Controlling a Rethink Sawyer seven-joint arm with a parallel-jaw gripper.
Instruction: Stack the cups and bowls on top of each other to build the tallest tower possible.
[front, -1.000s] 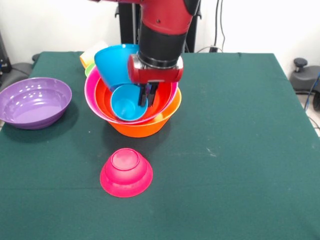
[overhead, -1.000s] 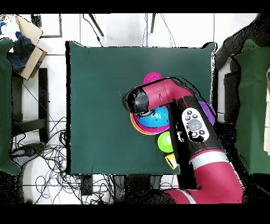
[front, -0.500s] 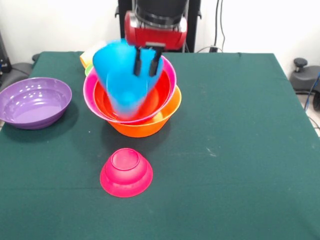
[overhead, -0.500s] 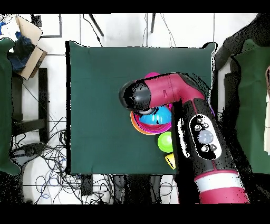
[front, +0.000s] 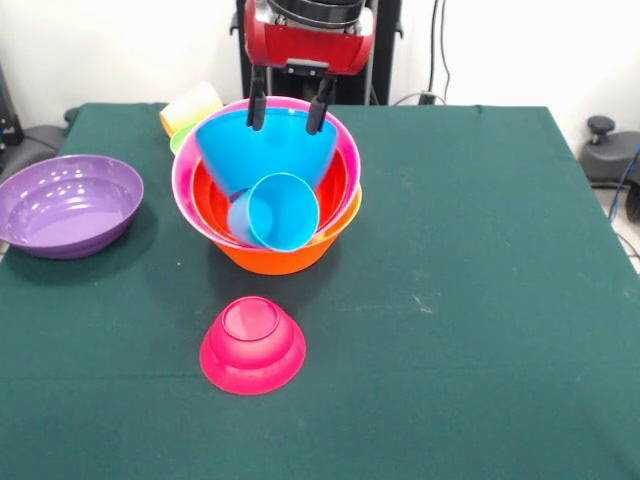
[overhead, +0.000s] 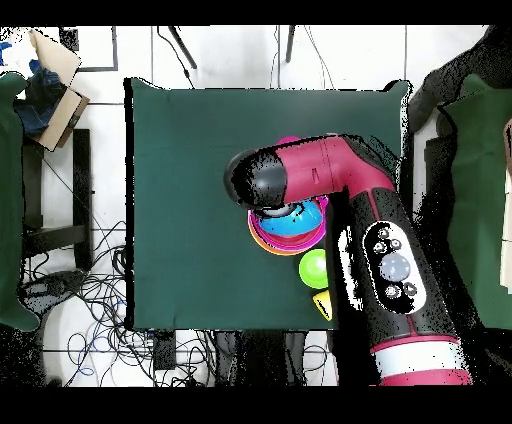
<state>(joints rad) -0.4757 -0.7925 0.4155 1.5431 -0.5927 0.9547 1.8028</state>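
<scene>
My gripper (front: 290, 112) hangs open above the tower (front: 268, 215), its two fingers spread over the far rim of the blue bowl (front: 265, 148) and gripping nothing. The blue bowl sits tilted inside the red-orange bowl (front: 208, 200), which nests in the pink bowl (front: 184, 190) on the orange bowl (front: 290, 258). The light blue cup (front: 274, 211) lies on its side in the stack, mouth toward the front camera. The purple bowl (front: 66, 204) stands apart on the table (front: 480, 300). The magenta bowl (front: 253, 343) rests upside down near the front. The yellow cup (front: 188, 106) lies behind the tower.
</scene>
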